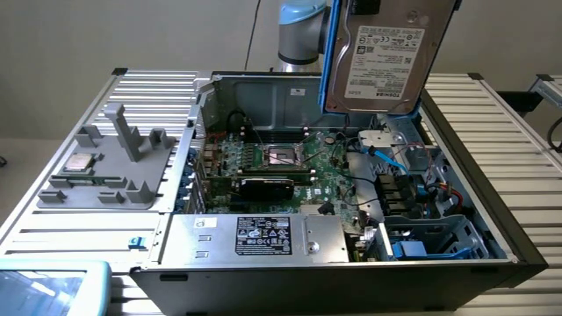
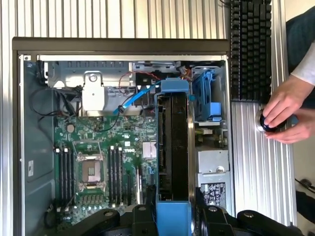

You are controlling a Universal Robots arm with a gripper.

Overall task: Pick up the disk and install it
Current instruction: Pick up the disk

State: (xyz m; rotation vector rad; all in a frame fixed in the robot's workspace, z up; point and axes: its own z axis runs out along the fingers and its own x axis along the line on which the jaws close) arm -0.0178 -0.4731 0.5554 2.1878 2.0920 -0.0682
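The disk (image 1: 386, 59) hangs upright above the open computer case (image 1: 481, 197), its white printed label facing the exterior view and a blue rail down its edge. My gripper (image 1: 364, 6) holds it from above at the top edge of the exterior view. In the wrist view the disk (image 2: 172, 147) appears edge-on, dark between blue rails, over the case near the drive bay (image 2: 209, 96). My gripper (image 2: 173, 211) is shut on the disk, with a black finger pressed against each side.
Inside the case lie the motherboard (image 1: 281, 158), a grey box with a black-and-white sticker (image 1: 255, 237) and a bay with blue caddies (image 1: 430, 243). A grey fixture (image 1: 114, 171) with a small silver chip (image 1: 79, 162) stands at the exterior view's left. A keyboard (image 2: 251, 49) and a person's hands (image 2: 280, 110) are beside the case.
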